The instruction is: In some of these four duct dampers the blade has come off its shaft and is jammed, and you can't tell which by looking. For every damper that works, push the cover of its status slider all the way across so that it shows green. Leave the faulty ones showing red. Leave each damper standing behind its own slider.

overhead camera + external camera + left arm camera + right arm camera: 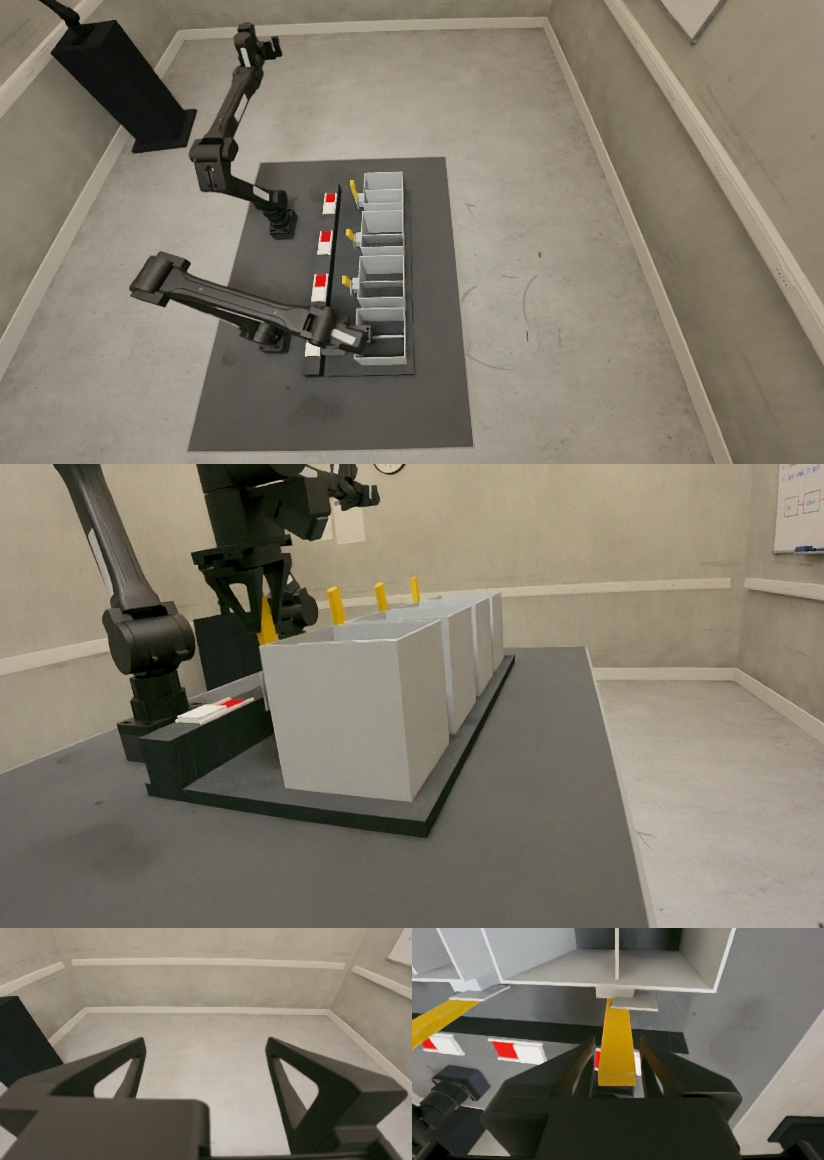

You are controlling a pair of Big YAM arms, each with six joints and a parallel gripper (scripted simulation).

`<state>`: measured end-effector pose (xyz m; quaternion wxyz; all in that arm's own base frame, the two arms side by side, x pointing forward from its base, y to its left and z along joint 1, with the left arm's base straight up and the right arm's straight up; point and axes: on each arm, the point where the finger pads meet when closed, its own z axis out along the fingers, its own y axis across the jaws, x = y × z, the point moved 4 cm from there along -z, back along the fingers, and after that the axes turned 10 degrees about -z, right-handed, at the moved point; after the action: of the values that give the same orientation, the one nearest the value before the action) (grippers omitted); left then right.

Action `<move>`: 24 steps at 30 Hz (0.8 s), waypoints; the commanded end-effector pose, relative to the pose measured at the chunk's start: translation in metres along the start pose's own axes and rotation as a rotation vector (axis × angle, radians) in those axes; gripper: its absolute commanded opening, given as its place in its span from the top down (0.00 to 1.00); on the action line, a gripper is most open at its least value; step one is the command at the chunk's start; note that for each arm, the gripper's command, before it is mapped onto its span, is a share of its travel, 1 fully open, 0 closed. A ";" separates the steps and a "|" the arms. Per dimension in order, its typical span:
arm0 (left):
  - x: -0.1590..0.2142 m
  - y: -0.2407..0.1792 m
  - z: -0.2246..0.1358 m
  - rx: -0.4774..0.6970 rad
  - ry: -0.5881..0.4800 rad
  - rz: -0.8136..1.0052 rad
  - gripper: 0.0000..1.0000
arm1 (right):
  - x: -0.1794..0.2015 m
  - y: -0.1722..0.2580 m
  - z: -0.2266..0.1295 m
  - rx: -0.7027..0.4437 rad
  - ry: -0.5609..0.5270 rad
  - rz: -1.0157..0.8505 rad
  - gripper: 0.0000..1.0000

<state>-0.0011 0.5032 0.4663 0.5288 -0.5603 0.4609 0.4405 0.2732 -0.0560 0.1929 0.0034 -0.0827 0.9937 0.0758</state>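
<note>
Four grey box dampers stand in a row: nearest [380,360] [340,717], second [380,301], third [380,251] and farthest [383,206]. Each has a yellow lever. My right gripper [266,629] [617,1043] is part open, its fingers on either side of the nearest damper's lever [617,1063], with small gaps. That damper's blade [617,953] shows edge-on as a thin line. The nearest slider [232,702] shows red, partly hidden in the right wrist view. The other sliders [320,280] [325,236] [329,198] show red. My left gripper [279,46] [205,1043] is wide open and empty, raised far from the dampers.
The dampers stand on a dark base plate [299,812] with a raised rail [167,752] carrying the sliders. The second damper's lever [345,281] [335,605] stands beside the right gripper. The right forearm [242,299] passes over the rail. A black pedestal [121,80] stands beyond the table.
</note>
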 end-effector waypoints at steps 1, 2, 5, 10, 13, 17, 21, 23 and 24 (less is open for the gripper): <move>-0.034 -0.003 0.000 0.006 -0.053 0.013 0.00 | -0.012 -0.001 -0.012 0.016 -0.041 -0.005 0.64; -0.034 -0.003 0.000 0.006 -0.053 0.013 0.00 | -0.012 -0.001 -0.012 0.016 -0.041 -0.005 0.64; -0.034 -0.003 0.000 0.006 -0.053 0.013 0.00 | -0.012 -0.001 -0.012 0.016 -0.041 -0.005 0.64; -0.034 -0.003 0.000 0.006 -0.053 0.013 0.00 | -0.012 -0.001 -0.012 0.016 -0.041 -0.005 0.64; -0.034 -0.003 0.000 0.006 -0.053 0.013 0.00 | -0.012 -0.001 -0.012 0.016 -0.041 -0.005 0.64; -0.034 -0.003 0.000 0.006 -0.053 0.013 0.00 | -0.012 -0.001 -0.012 0.016 -0.041 -0.005 0.83; -0.034 -0.003 0.000 0.006 -0.053 0.013 0.00 | -0.012 -0.001 -0.012 0.017 -0.041 -0.005 0.83; -0.034 -0.003 0.000 0.006 -0.053 0.013 0.00 | -0.012 -0.001 -0.012 0.017 -0.041 -0.005 0.83; -0.034 -0.003 0.000 0.006 -0.053 0.013 0.00 | -0.012 -0.001 -0.012 0.017 -0.041 -0.005 0.83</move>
<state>-0.0011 0.5032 0.4663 0.5288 -0.5603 0.4609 0.4405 0.2733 -0.0559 0.1930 0.0036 -0.0826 0.9937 0.0761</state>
